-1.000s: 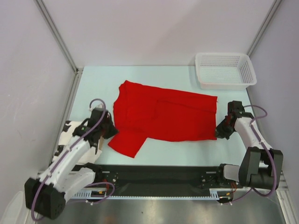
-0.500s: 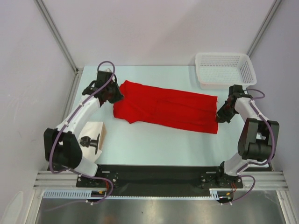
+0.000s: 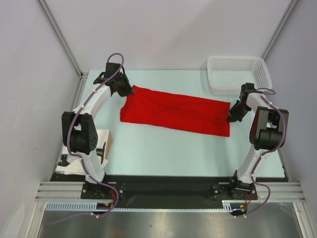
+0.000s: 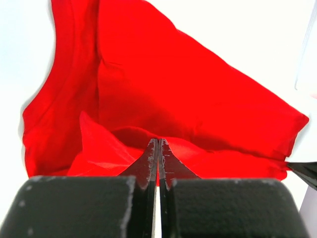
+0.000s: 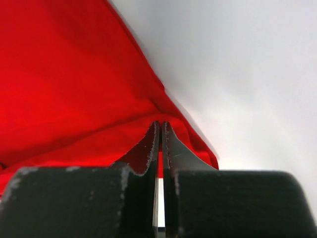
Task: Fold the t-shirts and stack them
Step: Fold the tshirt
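One bright red t-shirt (image 3: 176,111) lies folded lengthwise into a long band across the middle of the table. My left gripper (image 3: 130,91) is shut on the t-shirt's far left corner; in the left wrist view the t-shirt (image 4: 188,94) spreads ahead of the left gripper (image 4: 158,144). My right gripper (image 3: 231,118) is shut on the t-shirt's right edge; in the right wrist view the red cloth (image 5: 69,84) is pinched in the right gripper (image 5: 159,126).
A white mesh basket (image 3: 238,74) stands at the far right of the table, just beyond the right arm. A small tan and white stack of folded t-shirts lies near the left arm's base. Metal frame posts rise at both back corners.
Both grippers carried the t-shirt's near edge away towards the far edge, turning the spread shirt into a narrow band. The left arm swung from near the front left to the far left corner.
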### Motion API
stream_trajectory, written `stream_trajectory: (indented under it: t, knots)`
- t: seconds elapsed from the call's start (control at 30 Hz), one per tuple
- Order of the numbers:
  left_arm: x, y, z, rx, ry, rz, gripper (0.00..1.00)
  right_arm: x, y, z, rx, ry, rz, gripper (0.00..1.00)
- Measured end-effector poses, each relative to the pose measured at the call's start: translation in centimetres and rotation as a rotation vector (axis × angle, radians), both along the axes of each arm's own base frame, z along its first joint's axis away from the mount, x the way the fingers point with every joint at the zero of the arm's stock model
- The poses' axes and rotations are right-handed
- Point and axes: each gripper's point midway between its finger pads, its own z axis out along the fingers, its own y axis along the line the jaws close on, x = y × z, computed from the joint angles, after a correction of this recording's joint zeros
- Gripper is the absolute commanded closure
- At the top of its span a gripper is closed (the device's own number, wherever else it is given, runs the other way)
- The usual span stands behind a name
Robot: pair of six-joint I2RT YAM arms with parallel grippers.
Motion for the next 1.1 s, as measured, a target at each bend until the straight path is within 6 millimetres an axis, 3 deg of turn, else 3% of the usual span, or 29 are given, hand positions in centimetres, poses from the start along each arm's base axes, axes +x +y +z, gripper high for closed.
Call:
stream_trajectory:
  t: [0.37,0.73,1.1]
  knots:
    - [0.7,0.5,-1.6,-0.011,0.031,0.004,1.0,2.3,-0.1,-0.8,0.02,0.005,0.009,0.95]
    - [2.2,0.2,-3.1,-0.011,0.049,0.004,1.0,1.9,-0.6,-1.1,0.021,0.037,-0.003,0.97]
    - [4.2,-0.1,-3.0,-0.017,0.03,0.008,1.0,1.7,-0.9,-1.4,0.024,0.05,-0.008,1.0]
